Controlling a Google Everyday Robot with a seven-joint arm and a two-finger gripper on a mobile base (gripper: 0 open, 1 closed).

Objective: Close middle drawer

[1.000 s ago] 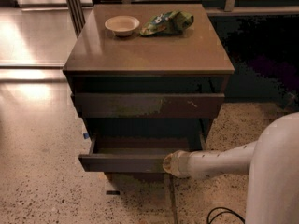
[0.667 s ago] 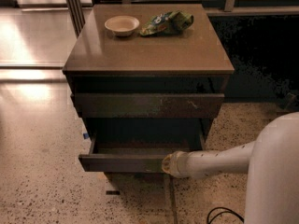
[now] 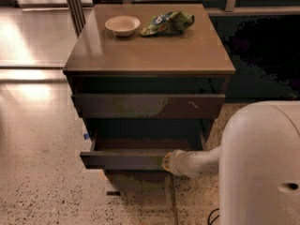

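Observation:
The middle drawer (image 3: 124,160) is a wide, shallow dark-brown drawer pulled out from the cabinet (image 3: 149,50). A strip of its inner floor shows behind its plain front. Above it is the taller drawer front with pale scuffs (image 3: 147,105). My gripper (image 3: 167,162) is at the end of the white arm, pressed against the right part of the middle drawer's front. Below the drawer the lowest front lies in shadow.
A small cream bowl (image 3: 123,25) and a green snack bag (image 3: 168,22) lie on the cabinet top. The speckled floor (image 3: 42,172) spreads to the left. My white body (image 3: 262,168) fills the lower right. A dark cable lies on the floor by the arm.
The drawer sticks out a little less than a second ago; my gripper has stayed against its front, moving in with it.

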